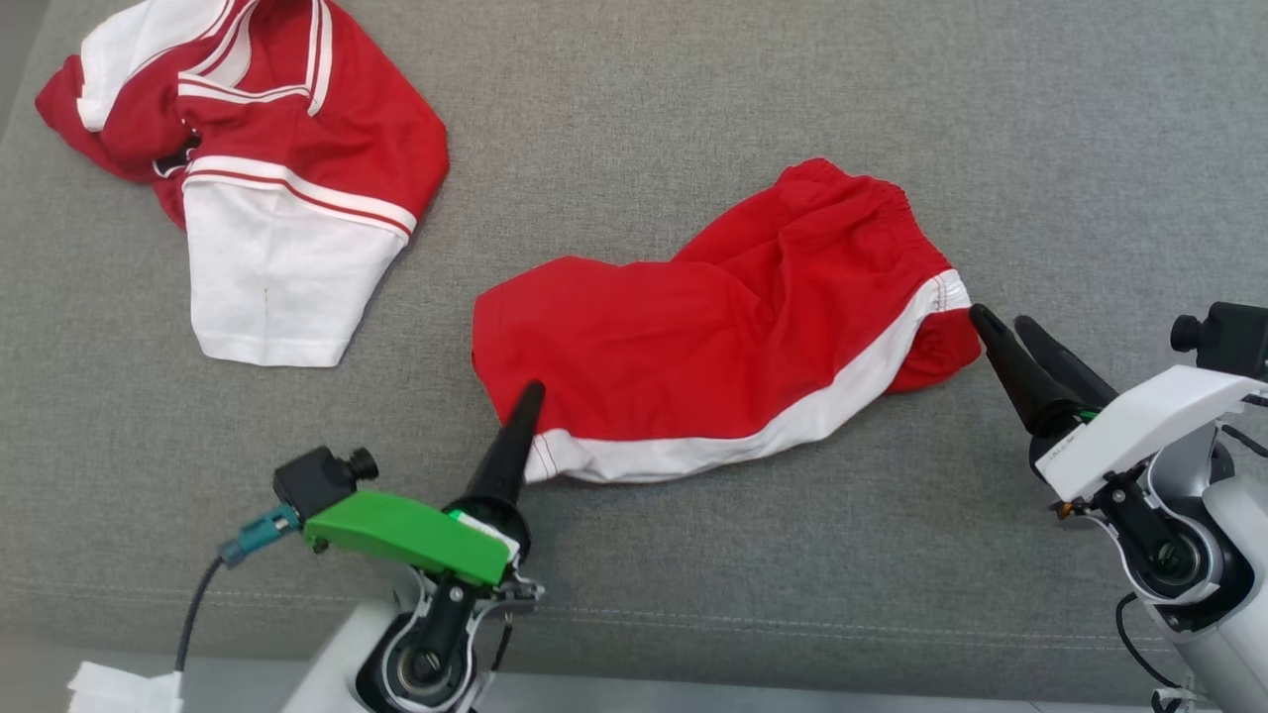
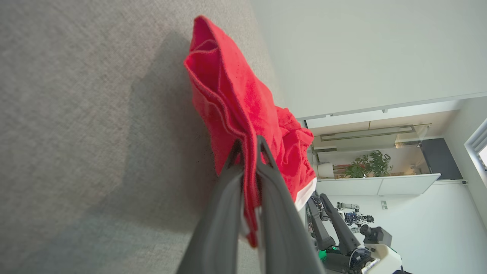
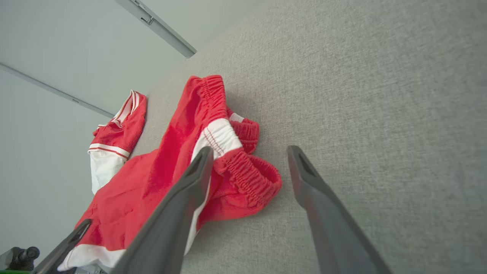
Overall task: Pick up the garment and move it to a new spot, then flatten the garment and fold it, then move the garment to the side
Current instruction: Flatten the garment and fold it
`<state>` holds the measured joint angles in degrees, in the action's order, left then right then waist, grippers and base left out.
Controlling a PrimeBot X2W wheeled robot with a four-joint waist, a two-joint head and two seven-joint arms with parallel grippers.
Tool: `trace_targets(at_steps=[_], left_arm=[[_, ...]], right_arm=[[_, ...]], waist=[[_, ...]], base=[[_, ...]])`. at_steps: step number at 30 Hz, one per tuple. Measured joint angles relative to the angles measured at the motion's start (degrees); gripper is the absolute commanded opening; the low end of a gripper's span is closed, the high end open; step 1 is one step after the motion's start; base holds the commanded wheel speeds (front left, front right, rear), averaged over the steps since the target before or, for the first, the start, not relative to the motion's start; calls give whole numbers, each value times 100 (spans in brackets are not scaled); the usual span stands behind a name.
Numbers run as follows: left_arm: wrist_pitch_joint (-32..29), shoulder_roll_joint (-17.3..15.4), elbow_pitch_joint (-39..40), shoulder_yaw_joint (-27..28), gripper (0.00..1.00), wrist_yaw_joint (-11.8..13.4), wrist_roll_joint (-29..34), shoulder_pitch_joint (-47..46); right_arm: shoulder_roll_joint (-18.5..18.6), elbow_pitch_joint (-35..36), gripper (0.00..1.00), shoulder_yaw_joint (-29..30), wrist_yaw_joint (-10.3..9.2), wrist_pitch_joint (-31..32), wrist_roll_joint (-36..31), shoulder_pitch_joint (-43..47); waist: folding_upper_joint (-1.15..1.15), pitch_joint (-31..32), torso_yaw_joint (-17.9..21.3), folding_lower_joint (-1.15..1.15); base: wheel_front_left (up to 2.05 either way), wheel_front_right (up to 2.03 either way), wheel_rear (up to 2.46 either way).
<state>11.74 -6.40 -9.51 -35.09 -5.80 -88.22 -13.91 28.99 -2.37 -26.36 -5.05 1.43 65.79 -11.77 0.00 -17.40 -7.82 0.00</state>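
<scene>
The garment (image 1: 713,327) is a pair of red shorts with a white side stripe, lying crumpled in the middle of the grey cushion. My left gripper (image 1: 535,388) is shut on its near left hem corner; the left wrist view shows red fabric (image 2: 236,106) pinched between the two dark fingers (image 2: 217,213). My right gripper (image 1: 1001,322) stands open at the elastic waistband end, fingertips touching the white stripe edge. In the right wrist view the bunched waistband (image 3: 247,179) lies between the spread fingers (image 3: 190,190).
A second red and white garment (image 1: 248,168), a jersey, lies crumpled at the far left of the grey cushion (image 1: 892,129). The cushion's front seam (image 1: 792,619) runs just ahead of my arms. A white cloth scrap (image 1: 109,688) sits at the lower left corner.
</scene>
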Motion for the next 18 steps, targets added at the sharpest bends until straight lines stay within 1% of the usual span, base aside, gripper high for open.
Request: trace_targets(at_steps=[2, 7, 9, 12, 15, 18], left_arm=[[36, -89, 237, 90, 0, -1, 66, -115], [102, -305, 1004, 514, 0, -31, 269, -506], [152, -424, 1315, 708, 0, -33, 383, -604], [152, -665, 1751, 931, 0, -21, 439, -704], [152, -916, 2149, 1073, 0, 136, 616, -834], [134, -1179, 2546, 1212, 0, 322, 764, -977]], right_arm=[[-71, -11, 100, -1, 40, -44, 35, 2], [-219, -126, 100, -31, 102, -172, 71, 96], [-266, -181, 100, -32, 154, -219, 90, 167], [-352, -219, 100, -38, 162, -278, 133, 265], [-390, -267, 100, -42, 216, -339, 136, 316], [-416, -294, 100, -49, 222, -397, 136, 324]], waist=[[0, 32, 13, 0], [0, 144, 51, 0], [0, 197, 64, 0], [0, 267, 86, 0], [0, 321, 101, 0], [0, 351, 110, 0]], base=[[0, 0, 0], [0, 0, 0], [0, 0, 0], [0, 0, 0], [0, 0, 0], [0, 0, 0]])
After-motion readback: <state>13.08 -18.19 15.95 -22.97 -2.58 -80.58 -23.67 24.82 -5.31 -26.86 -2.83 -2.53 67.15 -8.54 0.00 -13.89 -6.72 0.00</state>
